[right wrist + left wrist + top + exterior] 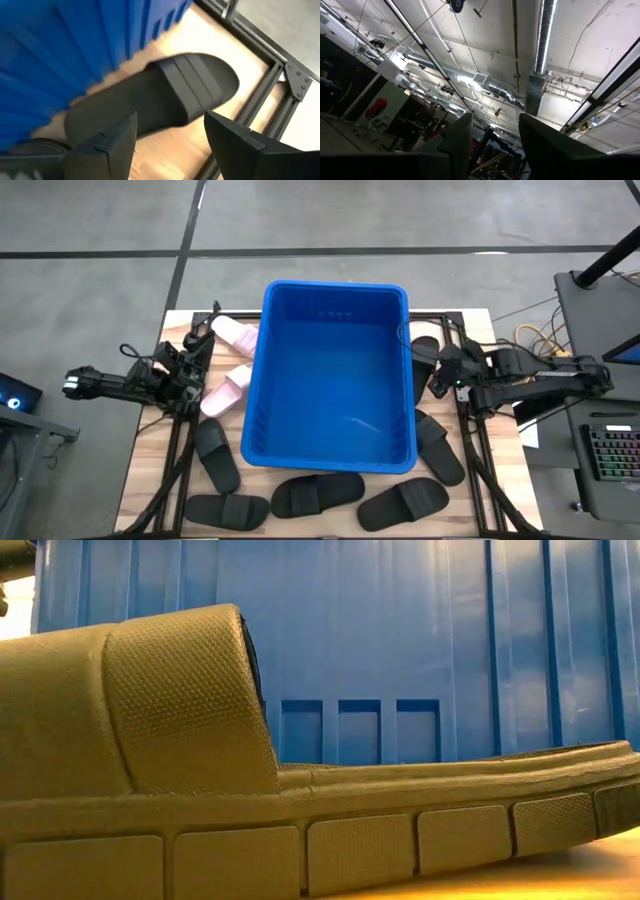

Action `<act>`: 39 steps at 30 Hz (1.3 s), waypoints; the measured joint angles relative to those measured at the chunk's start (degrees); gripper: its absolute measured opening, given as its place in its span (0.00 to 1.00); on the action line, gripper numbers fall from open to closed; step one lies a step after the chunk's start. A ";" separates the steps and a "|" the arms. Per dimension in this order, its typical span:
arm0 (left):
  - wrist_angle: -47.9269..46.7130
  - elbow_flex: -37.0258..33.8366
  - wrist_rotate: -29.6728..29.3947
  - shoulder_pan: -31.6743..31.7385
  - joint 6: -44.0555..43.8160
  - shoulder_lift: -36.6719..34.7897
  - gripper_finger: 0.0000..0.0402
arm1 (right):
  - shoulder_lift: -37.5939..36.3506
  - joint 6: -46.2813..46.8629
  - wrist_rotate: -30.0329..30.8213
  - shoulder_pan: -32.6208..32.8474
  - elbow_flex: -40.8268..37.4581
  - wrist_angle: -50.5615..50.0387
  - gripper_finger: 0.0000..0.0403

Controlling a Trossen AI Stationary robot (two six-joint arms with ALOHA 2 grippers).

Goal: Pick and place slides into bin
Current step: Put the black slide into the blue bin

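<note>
The blue bin [330,380] stands in the middle of the table, and its wall fills the low view [400,630]. Two pale pink slides [232,333] [225,390] lie on the table at its left. Several black slides lie around it on their soles, one at its right side [425,358], which also shows in the right wrist view [165,95]. My right gripper [172,142] is open above this slide, clear of it, and shows in the high view [440,377]. My left gripper [192,352] is open and empty near the pink slides, pointing up at the ceiling [495,147].
More black slides lie along the near edge [318,493] [403,502] [225,508], at the near left [215,452] and at the near right [438,445]. One black slide [250,790] lies right in front of the low camera. Black frame rails [270,95] run along the table's sides.
</note>
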 joint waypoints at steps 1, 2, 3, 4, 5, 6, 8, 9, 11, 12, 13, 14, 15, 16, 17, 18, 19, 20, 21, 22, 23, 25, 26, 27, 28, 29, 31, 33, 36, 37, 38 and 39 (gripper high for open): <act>0.00 0.08 -0.04 0.00 0.22 0.06 0.37 | 0.15 0.92 -0.04 0.00 -0.75 0.07 0.57; -0.03 0.08 -0.06 0.00 0.29 0.06 0.37 | 0.31 2.21 -0.15 0.00 -1.39 0.00 0.58; -0.04 0.07 -0.09 -0.01 0.29 -0.03 0.37 | 0.49 3.30 -0.25 0.00 -1.71 -0.10 0.58; 0.01 0.00 -0.09 0.00 0.29 -0.09 0.37 | 0.75 4.31 -0.62 0.00 -1.75 -0.05 0.58; 0.02 -0.04 -0.15 0.00 0.29 -0.12 0.37 | 1.15 5.96 -1.18 0.00 -1.68 0.04 0.58; 0.00 -0.04 -0.15 0.00 0.27 -0.10 0.37 | 1.68 8.77 -1.53 -0.01 -1.41 -0.03 0.58; -0.04 -0.02 -0.14 0.00 0.24 -0.08 0.37 | 2.63 15.55 -1.55 0.00 -0.78 0.24 0.57; 0.00 0.06 -0.15 0.00 0.23 -0.01 0.37 | 3.06 17.82 -1.55 0.00 -0.63 0.11 0.57; 0.02 0.10 -0.14 -0.01 0.23 0.11 0.37 | 3.84 20.52 -1.23 0.00 -0.31 0.10 0.56; 0.00 0.09 -0.13 -0.01 0.23 0.04 0.37 | 4.24 21.76 -1.04 0.00 -0.31 0.10 0.55; 0.01 0.05 -0.15 -0.02 0.20 -0.06 0.37 | 4.67 23.51 -0.58 -0.06 -0.42 0.07 0.55; 0.09 0.05 -0.14 0.00 0.20 -0.10 0.37 | 5.15 25.82 0.20 -0.21 -0.57 0.04 0.55; 0.08 0.05 -0.13 -0.02 0.20 -0.06 0.37 | 5.59 28.35 1.02 -0.46 -0.65 -0.03 0.55; 0.00 0.05 -0.15 -0.02 0.20 -0.04 0.37 | 5.99 31.09 1.90 -0.72 -0.67 -0.05 0.55; -0.02 0.05 -0.15 -0.02 0.20 -0.06 0.37 | 6.36 34.08 2.45 -1.14 -0.75 -0.11 0.54; 0.02 0.07 -0.13 -0.02 0.20 -0.06 0.37 | 6.77 37.23 2.98 -1.66 -0.85 -0.38 0.54; 0.06 0.07 -0.13 -0.02 0.20 -0.04 0.37 | 7.10 40.52 3.43 -2.27 -0.98 -0.51 0.54; 0.05 0.07 -0.14 -0.01 0.20 -0.04 0.37 | 7.45 43.82 3.77 -3.03 -1.00 -0.63 0.54; 0.01 0.07 -0.13 -0.02 0.17 -0.10 0.37 | 7.70 46.38 3.96 -3.88 -1.00 -0.70 0.54; 0.01 0.05 -0.13 -0.02 0.14 -0.17 0.37 | 7.86 48.11 4.16 -4.83 -1.00 -0.83 0.54; 0.07 0.05 -0.13 -0.02 0.05 -0.19 0.37 | 7.95 49.18 4.22 -5.89 -1.04 -0.79 0.54; 0.04 0.05 -0.13 -0.02 0.07 -0.04 0.37 | 8.13 50.26 4.78 -8.26 -1.06 -0.75 0.54; -0.02 0.05 -0.13 -0.02 0.07 -0.05 0.37 | 8.13 50.41 4.90 -9.49 -1.06 -0.69 0.54; 0.01 0.05 -0.13 -0.02 0.07 -0.07 0.37 | 8.11 50.30 5.07 -10.87 -1.06 -0.54 0.54; 0.07 0.05 -0.13 -0.02 0.07 -0.10 0.37 | 8.06 49.77 5.06 -12.29 -1.06 -0.04 0.54; 0.08 0.01 -0.12 -0.02 0.07 -0.10 0.37 | 8.04 48.85 4.95 -13.74 -1.06 0.84 0.54; -0.02 -0.17 -0.15 -0.02 0.07 -0.15 0.37 | 8.09 45.48 3.58 -16.65 -1.08 3.45 0.54; 0.02 -0.17 -0.13 -0.02 0.07 -0.15 0.37 | 8.23 39.74 0.79 -19.84 -1.08 6.98 0.54; -0.04 -0.12 -0.13 -0.02 0.08 -0.06 0.37 | 8.88 31.27 -4.44 -25.26 -1.11 11.47 0.54; -0.01 -0.09 -0.13 -0.02 0.09 -0.08 0.37 | 9.19 28.72 -6.09 -27.23 -1.11 12.33 0.54; 0.09 -0.08 -0.13 -0.02 0.09 -0.08 0.37 | 9.54 26.17 -7.78 -29.09 -1.11 12.92 0.54; 0.03 -0.09 -0.12 -0.02 0.09 -0.12 0.37 | 9.99 23.40 -9.62 -30.95 -1.11 13.18 0.54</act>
